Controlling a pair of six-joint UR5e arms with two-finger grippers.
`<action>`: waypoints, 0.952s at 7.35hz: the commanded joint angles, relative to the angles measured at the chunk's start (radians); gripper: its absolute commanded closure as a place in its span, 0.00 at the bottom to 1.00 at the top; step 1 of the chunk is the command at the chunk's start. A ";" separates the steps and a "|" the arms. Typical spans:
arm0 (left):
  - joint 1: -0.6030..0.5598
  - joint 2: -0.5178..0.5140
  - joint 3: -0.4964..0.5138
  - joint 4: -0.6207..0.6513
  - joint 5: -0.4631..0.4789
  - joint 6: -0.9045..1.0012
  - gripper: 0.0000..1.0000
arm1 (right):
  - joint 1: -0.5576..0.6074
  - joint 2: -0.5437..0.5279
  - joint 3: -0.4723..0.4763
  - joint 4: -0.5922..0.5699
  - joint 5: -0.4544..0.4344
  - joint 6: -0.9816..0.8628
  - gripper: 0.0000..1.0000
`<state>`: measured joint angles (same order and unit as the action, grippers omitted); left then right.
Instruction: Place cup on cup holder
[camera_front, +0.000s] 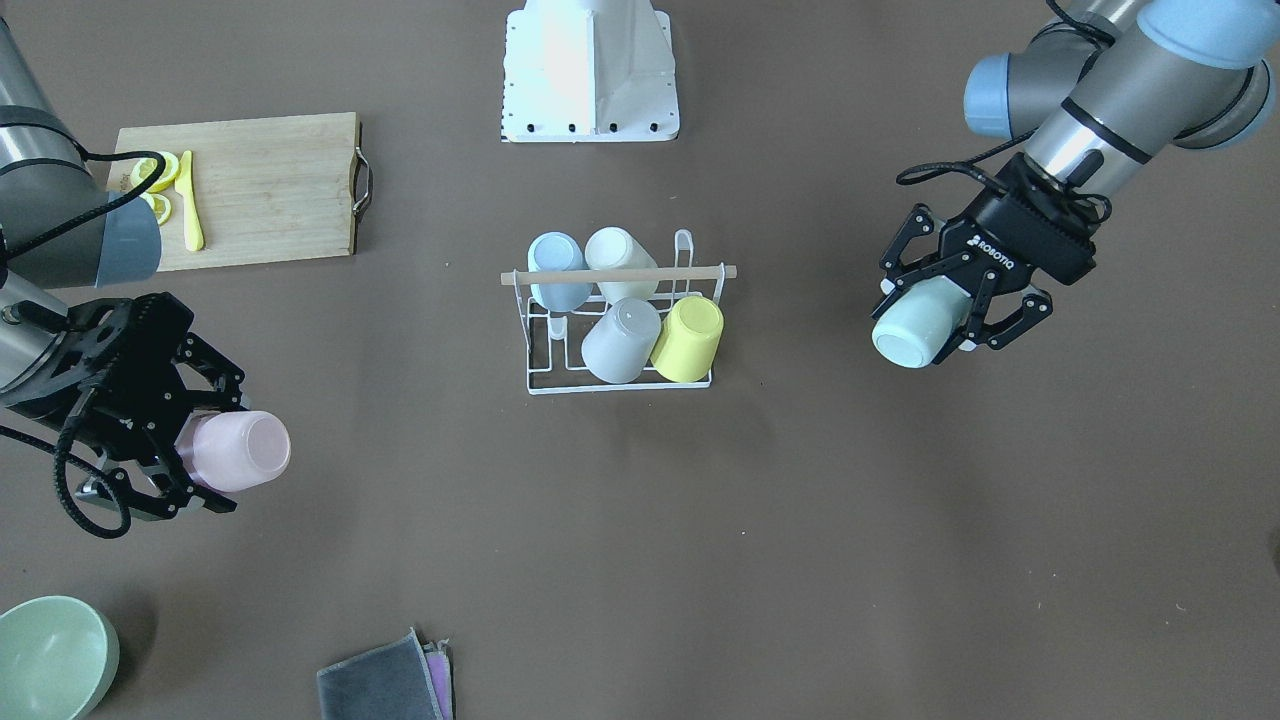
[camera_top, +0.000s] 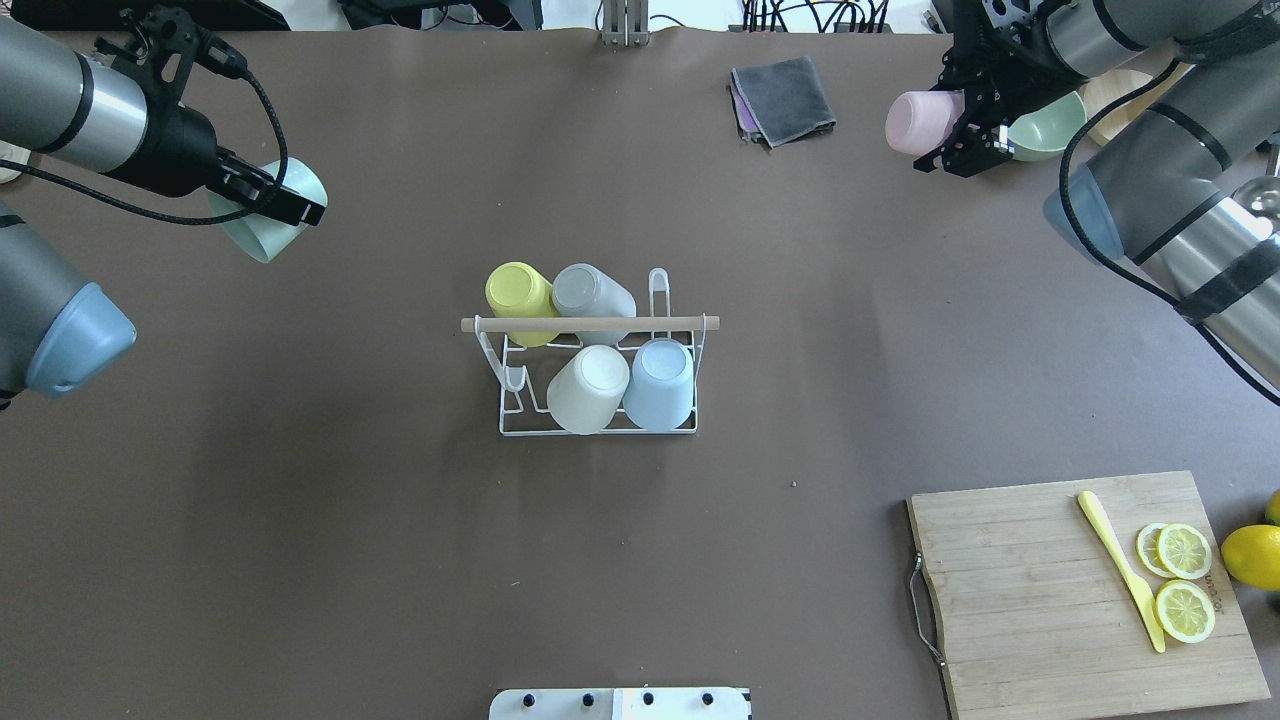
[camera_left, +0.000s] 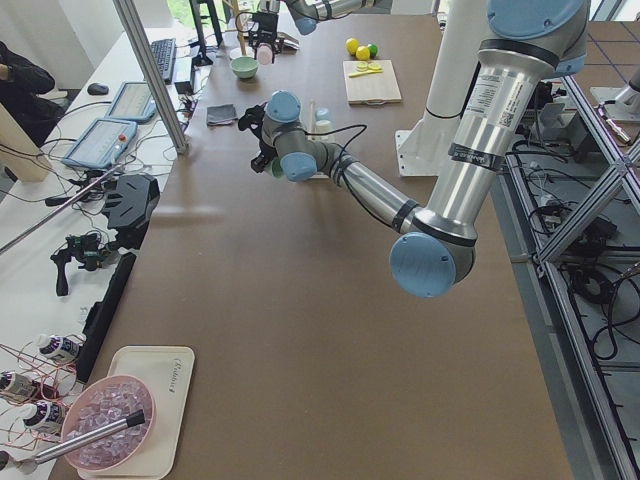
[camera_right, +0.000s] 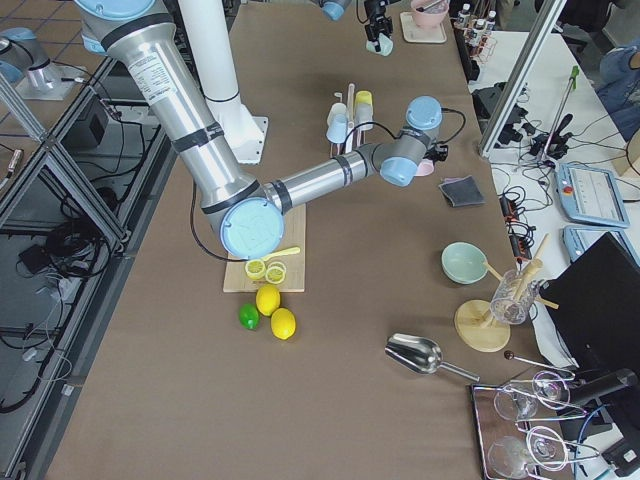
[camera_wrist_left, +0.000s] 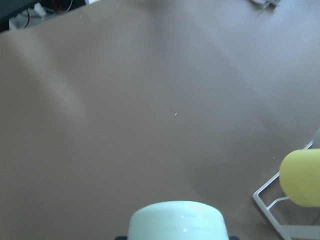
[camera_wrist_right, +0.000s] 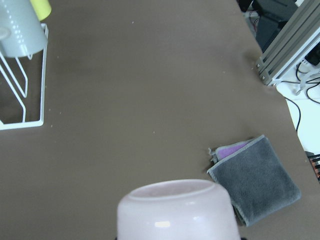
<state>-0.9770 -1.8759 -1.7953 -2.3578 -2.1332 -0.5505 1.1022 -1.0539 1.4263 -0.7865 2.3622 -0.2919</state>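
Mint cup (camera_wrist_left: 175, 220), closest to the lens in the left wrist view: gripped in my left end effector (camera_front: 945, 310), fingers closed against its wall, clear of the table (camera_front: 800, 550). Pink cup (camera_wrist_right: 177, 210): gripped likewise in my right end effector (camera_front: 190, 450), also off the table. Cup holder (camera_front: 545, 325): well apart from both end effectors, between them, carrying a yellow cup (camera_front: 688, 338), a grey cup (camera_front: 620, 340), a cream cup (camera_front: 620, 262) and a blue cup (camera_front: 558, 268). Two prongs look bare: the prong (camera_top: 512, 385) on the side facing the left end effector and the prong (camera_top: 657, 290) facing the right. I judge the step as carry-to-holder. Next I must turn a cup mouth-down over a bare prong and lower it, clearing the wooden rod (camera_top: 590, 323) and neighbouring cups.
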 joint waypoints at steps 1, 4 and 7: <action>0.024 0.009 -0.010 -0.254 0.076 -0.131 1.00 | 0.001 0.005 -0.001 0.195 -0.032 0.190 1.00; 0.217 0.009 -0.029 -0.507 0.334 -0.210 1.00 | -0.045 0.008 -0.003 0.497 -0.196 0.532 1.00; 0.514 0.000 -0.038 -0.651 0.800 -0.023 1.00 | -0.079 0.029 -0.004 0.552 -0.276 0.605 1.00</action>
<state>-0.5791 -1.8704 -1.8262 -2.9527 -1.5182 -0.6783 1.0327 -1.0357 1.4231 -0.2468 2.1048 0.2985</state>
